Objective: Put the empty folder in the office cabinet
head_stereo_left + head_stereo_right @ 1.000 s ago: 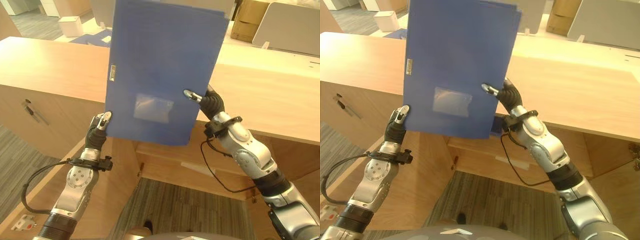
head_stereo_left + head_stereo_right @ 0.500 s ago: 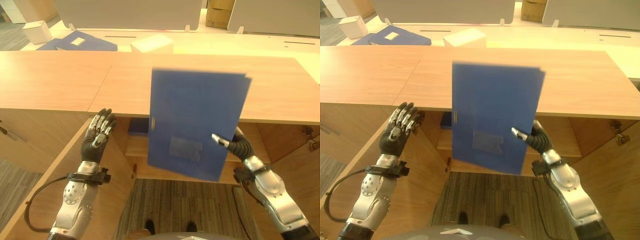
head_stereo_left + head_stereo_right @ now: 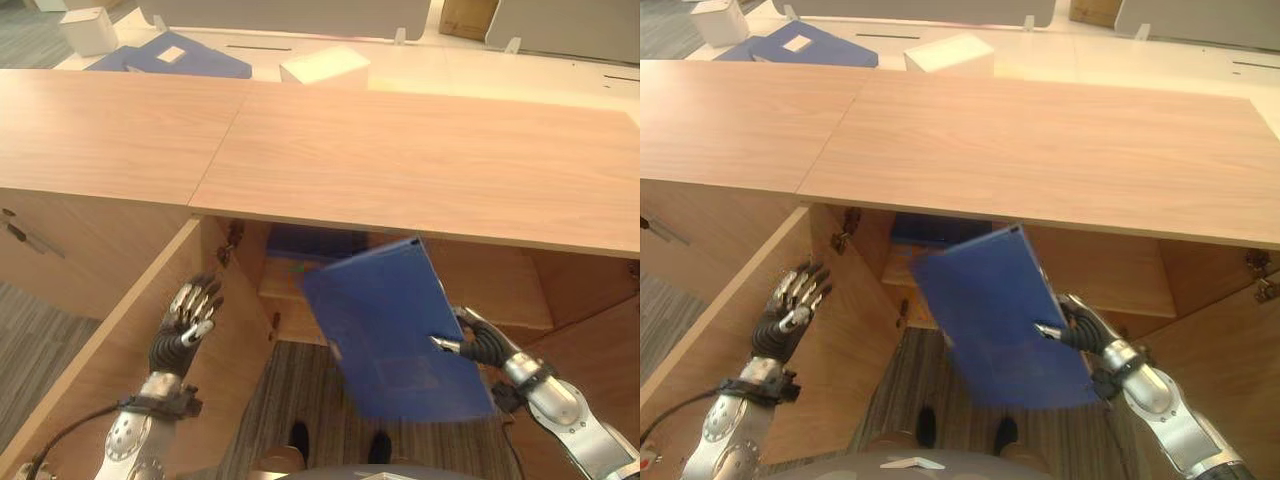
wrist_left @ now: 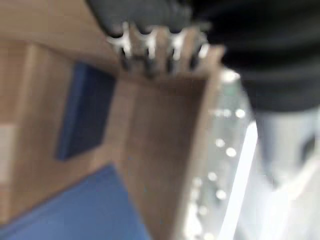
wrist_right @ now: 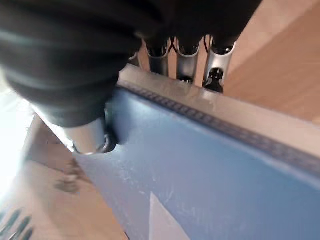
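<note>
A flat blue folder (image 3: 392,336) hangs tilted in front of the open cabinet (image 3: 500,290), below the wooden top. My right hand (image 3: 470,342) is shut on its right edge, thumb on the front and fingers behind; the right wrist view shows the folder (image 5: 210,175) pinched this way. The folder's upper corner reaches toward the cabinet's shelf opening. My left hand (image 3: 186,326) is open with straight fingers, apart from the folder, beside the open cabinet door (image 3: 110,340) on the left.
Another blue folder (image 3: 312,241) lies inside the cabinet at the back, also seen as a blue folder (image 4: 82,117) in the left wrist view. A long wooden top (image 3: 400,150) spans above. Beyond it are a blue folder (image 3: 170,58) and a white box (image 3: 322,66). Striped carpet (image 3: 300,390) lies below.
The right hand has lowered the folder from above the wooden top to the cabinet opening, tilting it. The left hand, which held it a second ago, let go and dropped lower left. The camera shifted.
</note>
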